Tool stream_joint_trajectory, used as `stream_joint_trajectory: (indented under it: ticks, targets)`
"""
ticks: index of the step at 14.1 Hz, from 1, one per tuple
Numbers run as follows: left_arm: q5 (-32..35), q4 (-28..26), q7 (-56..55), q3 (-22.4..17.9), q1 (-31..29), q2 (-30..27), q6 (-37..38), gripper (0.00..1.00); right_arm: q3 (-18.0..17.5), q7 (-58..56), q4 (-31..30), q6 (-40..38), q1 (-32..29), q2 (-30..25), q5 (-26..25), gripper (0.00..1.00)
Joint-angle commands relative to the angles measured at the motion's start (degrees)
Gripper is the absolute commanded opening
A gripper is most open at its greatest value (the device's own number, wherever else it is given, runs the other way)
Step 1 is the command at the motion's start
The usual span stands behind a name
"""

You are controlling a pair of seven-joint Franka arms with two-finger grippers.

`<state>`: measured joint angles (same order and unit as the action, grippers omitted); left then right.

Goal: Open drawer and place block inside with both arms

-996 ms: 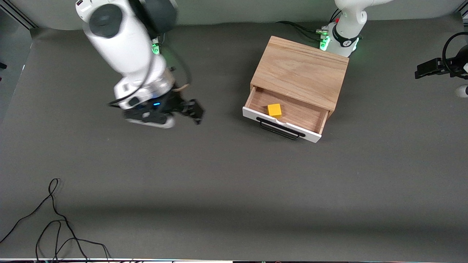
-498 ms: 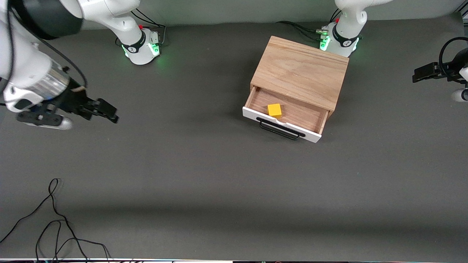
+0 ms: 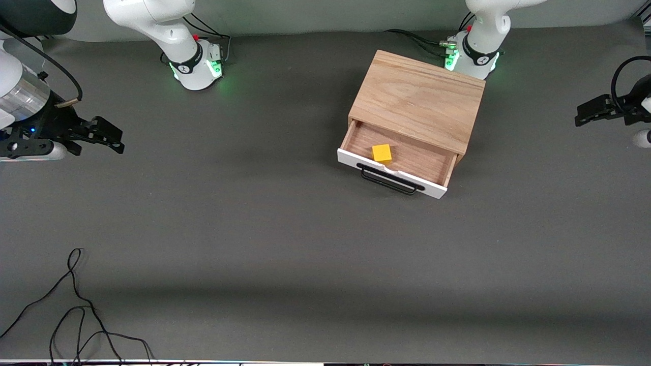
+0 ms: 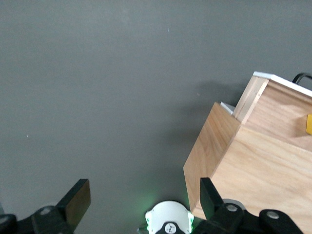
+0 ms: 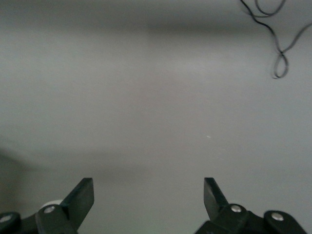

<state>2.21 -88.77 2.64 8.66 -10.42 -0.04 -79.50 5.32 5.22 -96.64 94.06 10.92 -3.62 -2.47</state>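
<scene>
Block in the open drawer, both grippers wide and empty.

The right gripper [image 3: 104,136] hangs over bare table [image 3: 285,244] well away from the cabinet [image 3: 417,99], toward the right arm's end, its fingers [image 5: 80,200] spread fully apart with nothing between them. A black cable [image 3: 76,305] lies nearer the camera than the cabinet, at that same end. The drawer [image 3: 396,162] stands pulled out of the cabinet, handle [image 3: 389,179] facing the camera, and the yellow block [image 3: 381,153] sits on its wooden floor just beside the white front. The left gripper [image 3: 592,108] waits over the table off the cabinet's side, at the left arm's end, fingers [image 4: 78,200] wide apart, holding nothing.
</scene>
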Motion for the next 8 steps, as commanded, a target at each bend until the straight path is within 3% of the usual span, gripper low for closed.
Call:
stream_joint_trajectory:
  ticks: [1, 3, 5, 8]
  targets:
    - [0.1, -0.5, 0.8, -0.2, 0.0, -0.7, -1.8, 1.0, -3.6, -3.1, 0.7, -1.3, -4.6, 0.1, -1.6, 1.0]
    - [0.1, -0.9, 0.8, -0.4, 0.0, -0.7, -2.0, 1.0, -4.4, -2.9, 0.6, -1.4, -5.5, 0.1, -1.1, 1.0]
    - [0.1, -1.1, 0.9, -0.4, 0.0, -0.9, -1.9, 1.0, -3.9, -3.0, 0.5, -1.5, -5.5, 0.1, 2.7, 1.0]
    - [0.1, -1.2, 0.8, -0.3, 0.1, -1.0, -2.2, 1.0, -3.7, -3.1, 0.5, -1.4, -5.6, 0.4, 3.2, 1.0]
